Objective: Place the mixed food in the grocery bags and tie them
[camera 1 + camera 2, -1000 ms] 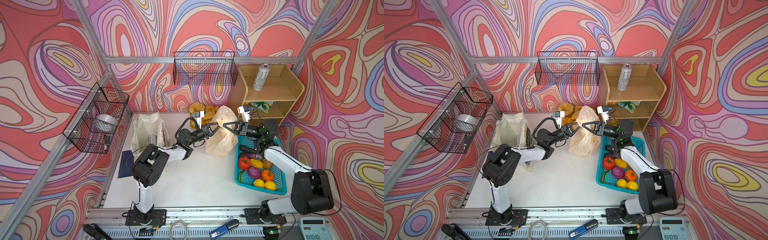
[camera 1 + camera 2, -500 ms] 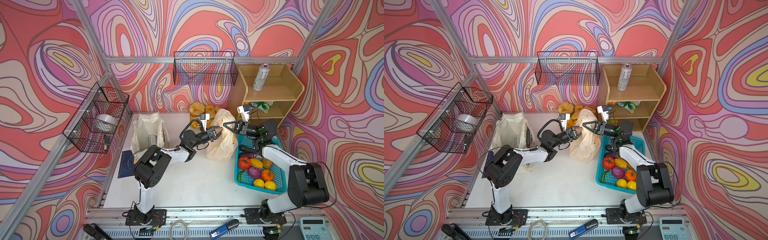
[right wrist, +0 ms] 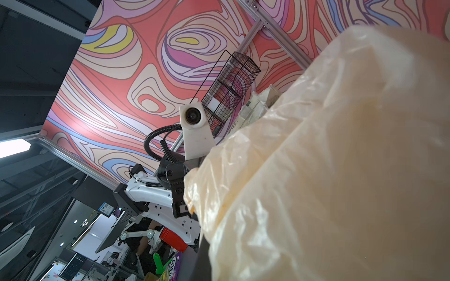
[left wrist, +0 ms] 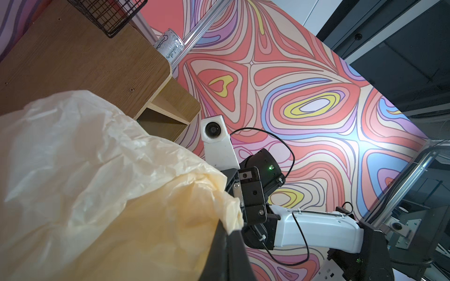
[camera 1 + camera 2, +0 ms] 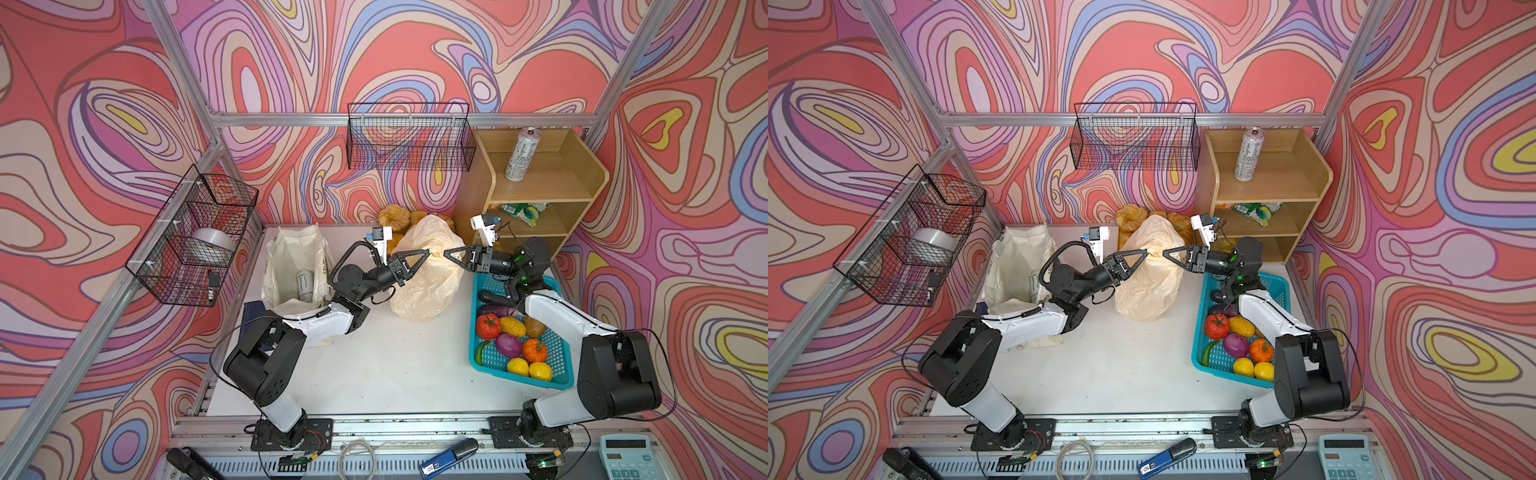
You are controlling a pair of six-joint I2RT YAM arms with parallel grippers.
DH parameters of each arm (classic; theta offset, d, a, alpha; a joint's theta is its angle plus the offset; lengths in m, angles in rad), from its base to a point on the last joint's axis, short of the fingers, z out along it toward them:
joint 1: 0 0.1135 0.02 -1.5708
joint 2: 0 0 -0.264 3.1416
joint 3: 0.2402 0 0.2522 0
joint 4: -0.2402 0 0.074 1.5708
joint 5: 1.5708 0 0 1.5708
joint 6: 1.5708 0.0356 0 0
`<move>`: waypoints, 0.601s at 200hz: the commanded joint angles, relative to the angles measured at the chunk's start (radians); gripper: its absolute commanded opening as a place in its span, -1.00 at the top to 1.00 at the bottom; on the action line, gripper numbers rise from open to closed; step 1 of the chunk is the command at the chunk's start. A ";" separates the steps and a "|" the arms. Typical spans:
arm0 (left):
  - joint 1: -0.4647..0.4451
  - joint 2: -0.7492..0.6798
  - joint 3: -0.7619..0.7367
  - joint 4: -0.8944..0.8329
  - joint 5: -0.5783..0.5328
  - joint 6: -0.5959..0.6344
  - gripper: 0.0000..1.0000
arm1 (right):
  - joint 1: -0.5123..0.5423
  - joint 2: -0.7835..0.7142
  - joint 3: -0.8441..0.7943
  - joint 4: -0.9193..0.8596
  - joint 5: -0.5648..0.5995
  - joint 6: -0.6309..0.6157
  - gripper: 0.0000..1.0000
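Observation:
The cream plastic bag (image 5: 428, 274) (image 5: 1148, 282) stands at the middle back of the table, its top drawn up to a peak. At that peak my left gripper (image 5: 426, 252) (image 5: 1144, 252) and right gripper (image 5: 446, 253) (image 5: 1165, 253) face each other tip to tip, each shut on the film. The left wrist view shows my left gripper (image 4: 226, 245) pinching the bag's edge (image 4: 233, 219). In the right wrist view the bag (image 3: 316, 170) hides most of my right fingers (image 3: 204, 258). The cloth tote (image 5: 291, 266) at the left holds a can (image 5: 305, 282). Lemons (image 5: 528, 369) lie in the basket.
A teal basket (image 5: 557, 384) of vegetables sits at the right under my right arm. Behind it is a wooden shelf (image 5: 482, 183) with a can (image 5: 521, 153) and a snack packet (image 5: 525, 210). Bread rolls (image 5: 392, 216) lie behind the bag. Wire baskets (image 5: 409, 137) (image 5: 195, 232) hang on the walls.
My left gripper has risen a little and drawn away from the right one. Both have kept their hold on the bag's top, which is now gathered more tightly.

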 commanded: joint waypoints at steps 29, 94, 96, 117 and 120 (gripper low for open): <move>0.038 0.044 -0.061 0.068 -0.149 -0.027 1.00 | -0.011 -0.006 0.013 0.170 -0.057 0.135 1.00; 0.025 0.147 0.103 0.068 -0.052 -0.050 1.00 | 0.005 0.011 0.034 -0.011 -0.015 0.010 0.91; 0.025 0.146 0.103 0.068 -0.052 -0.049 1.00 | 0.005 0.007 0.036 -0.040 -0.010 -0.012 0.83; 0.025 0.138 0.093 0.068 -0.042 -0.041 1.00 | 0.005 -0.052 0.086 -0.389 0.059 -0.273 0.25; 0.025 0.136 0.091 0.068 -0.041 -0.041 1.00 | 0.005 -0.060 0.092 -0.425 0.068 -0.301 0.21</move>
